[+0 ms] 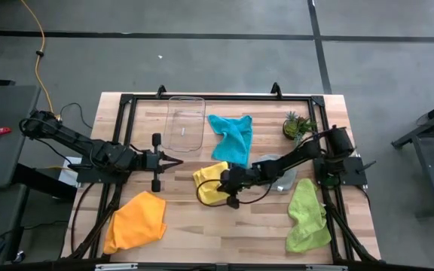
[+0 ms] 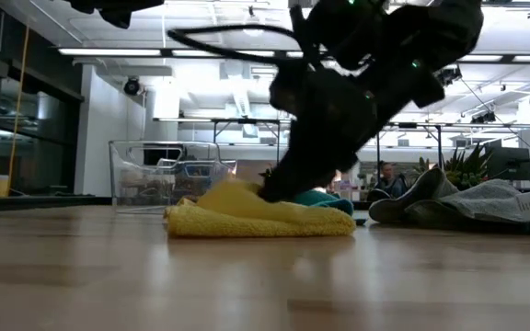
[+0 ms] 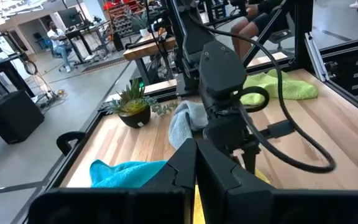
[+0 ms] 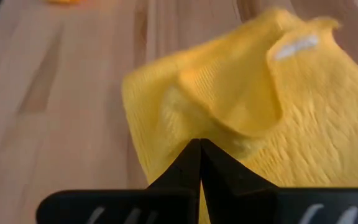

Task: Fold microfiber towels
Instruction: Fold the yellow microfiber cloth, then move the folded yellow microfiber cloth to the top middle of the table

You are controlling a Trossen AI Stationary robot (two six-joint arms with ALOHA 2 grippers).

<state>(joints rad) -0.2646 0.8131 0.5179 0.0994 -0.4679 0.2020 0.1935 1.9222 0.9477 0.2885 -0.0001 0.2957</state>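
Note:
The yellow towel (image 1: 208,188) lies bunched at the table's middle, one flap with a white tag (image 4: 294,46) folded over its top. My right gripper (image 4: 199,146) reaches in from the right and is shut at the towel's right part. My left gripper (image 1: 178,160) hovers shut at the left and touches nothing. The teal towel (image 1: 232,135) lies crumpled behind the yellow one. A grey towel (image 1: 281,173) sits under my right arm. The lime green towel (image 1: 307,214) lies near right and the orange towel (image 1: 136,220) near left. My right gripper meets the yellow towel at a raised fold (image 4: 185,130) on its upper side, slanting down from the table's right. The shut fingertips hide whether cloth sits between them. In the low view the cloth humps up (image 2: 233,195) toward the fingertips while the remaining cloth (image 2: 256,221) lies flat on the table.
A clear plastic tray (image 1: 185,122) stands at the far middle left and a small potted plant (image 1: 298,126) at the far right. A black frame (image 1: 126,102) runs around the table. Bare wood shows along the near edge between the orange and lime towels.

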